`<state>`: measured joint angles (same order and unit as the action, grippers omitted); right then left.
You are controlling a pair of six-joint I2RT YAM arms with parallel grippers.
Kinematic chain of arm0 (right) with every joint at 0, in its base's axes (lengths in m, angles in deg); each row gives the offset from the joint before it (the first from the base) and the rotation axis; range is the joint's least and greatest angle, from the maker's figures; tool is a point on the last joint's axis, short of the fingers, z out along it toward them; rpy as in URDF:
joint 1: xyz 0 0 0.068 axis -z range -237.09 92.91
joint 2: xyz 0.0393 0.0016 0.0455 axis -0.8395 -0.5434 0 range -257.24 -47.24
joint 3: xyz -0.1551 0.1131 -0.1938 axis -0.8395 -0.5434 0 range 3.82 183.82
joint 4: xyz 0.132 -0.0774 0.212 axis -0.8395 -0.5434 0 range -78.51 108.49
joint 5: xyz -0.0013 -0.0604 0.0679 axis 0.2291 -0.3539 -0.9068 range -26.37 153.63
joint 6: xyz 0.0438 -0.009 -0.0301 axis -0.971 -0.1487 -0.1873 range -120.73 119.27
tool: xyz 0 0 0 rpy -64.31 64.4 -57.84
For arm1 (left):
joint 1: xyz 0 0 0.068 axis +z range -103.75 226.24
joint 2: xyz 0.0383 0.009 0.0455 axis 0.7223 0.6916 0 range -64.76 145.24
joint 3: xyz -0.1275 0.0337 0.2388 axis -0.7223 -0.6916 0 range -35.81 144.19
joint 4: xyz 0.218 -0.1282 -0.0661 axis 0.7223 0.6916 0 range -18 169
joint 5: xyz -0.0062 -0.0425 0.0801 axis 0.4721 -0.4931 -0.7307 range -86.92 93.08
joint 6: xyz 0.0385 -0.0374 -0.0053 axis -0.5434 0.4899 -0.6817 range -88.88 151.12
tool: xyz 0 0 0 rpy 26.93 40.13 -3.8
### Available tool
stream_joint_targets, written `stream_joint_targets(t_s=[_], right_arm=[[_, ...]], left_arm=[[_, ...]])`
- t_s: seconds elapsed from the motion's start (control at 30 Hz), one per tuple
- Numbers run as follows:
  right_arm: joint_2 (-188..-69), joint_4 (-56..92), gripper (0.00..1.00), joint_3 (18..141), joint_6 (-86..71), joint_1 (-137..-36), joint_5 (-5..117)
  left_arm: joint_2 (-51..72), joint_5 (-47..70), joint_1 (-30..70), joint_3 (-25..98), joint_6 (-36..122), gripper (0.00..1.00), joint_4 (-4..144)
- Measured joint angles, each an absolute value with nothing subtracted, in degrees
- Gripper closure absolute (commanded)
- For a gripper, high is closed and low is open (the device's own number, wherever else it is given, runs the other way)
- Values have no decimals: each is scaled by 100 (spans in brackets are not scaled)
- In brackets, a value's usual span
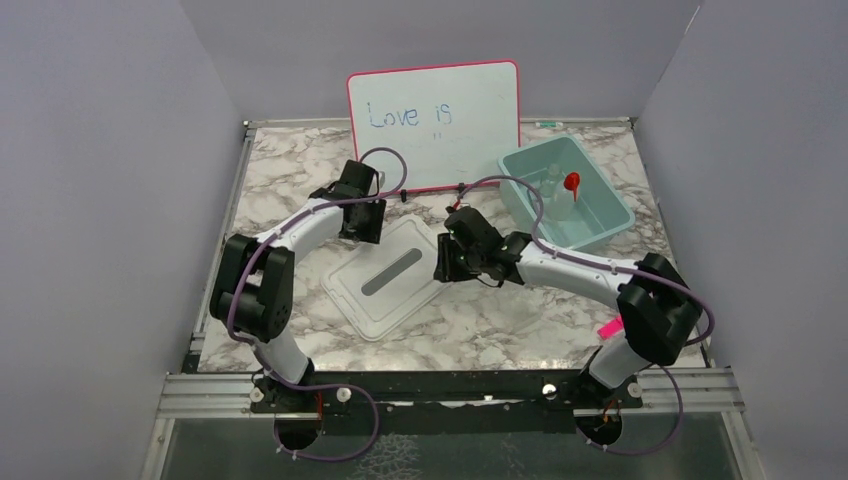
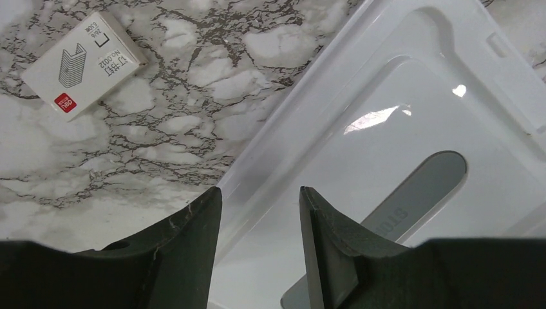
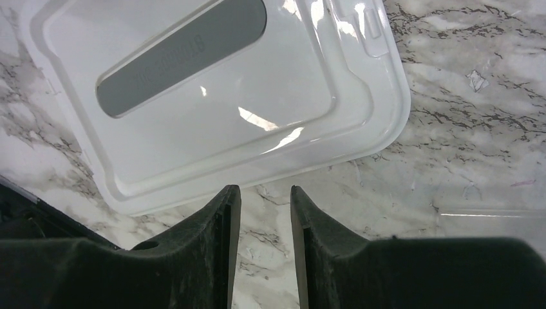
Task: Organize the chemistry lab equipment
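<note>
A red funnel [image 1: 571, 182] and a clear vessel [image 1: 553, 192] stand inside the teal bin [image 1: 512, 163] at the back right; the other lab items are hidden or too small to make out. My left gripper [image 1: 362, 228] [image 2: 261, 190] hovers open over the far-left edge of a flat white lid [image 1: 385, 295] [image 2: 399, 96], with nothing between its fingers. My right gripper [image 1: 443, 265] [image 3: 265, 188] is open by a narrow gap above bare marble, just off the lid's [image 3: 193, 129] right edge, holding nothing.
The lid has a grey handle strip [image 1: 391, 271] [image 3: 180, 55]. A small white staple box [image 2: 84, 64] lies on the marble left of the lid. A pink-framed whiteboard [image 1: 435, 120] leans against the back wall. Grey walls close in both sides.
</note>
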<state>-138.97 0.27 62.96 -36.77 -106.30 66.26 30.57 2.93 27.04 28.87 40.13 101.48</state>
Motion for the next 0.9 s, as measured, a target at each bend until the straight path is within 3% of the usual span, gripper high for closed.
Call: stream_joint_targets(t_s=[0.17, 0.37, 0.53, 0.6, 0.77, 0.9], right_arm=[[-13602, 202, 61, 6081, -3784, -10628, 6539], [-13302, 411, 61, 5832, -3834, -10625, 6414], [-13228, 525, 62, 5716, -3856, -10625, 6311], [-13219, 551, 62, 5716, -3871, -10625, 6292], [-13154, 562, 62, 5712, -3886, -10625, 6274], [-13116, 571, 62, 5710, -3886, -10625, 6266]], left_arm=[[3360, 331, 2707, 2920, 3753, 54, 10213], [3498, 418, 2707, 2920, 3600, 75, 10255], [3599, 398, 2711, 2988, 3478, 78, 10272], [3610, 394, 2711, 3007, 3460, 77, 10290], [3610, 396, 2693, 3005, 3441, 65, 10288], [3640, 285, 2626, 2966, 3421, 64, 10242]])
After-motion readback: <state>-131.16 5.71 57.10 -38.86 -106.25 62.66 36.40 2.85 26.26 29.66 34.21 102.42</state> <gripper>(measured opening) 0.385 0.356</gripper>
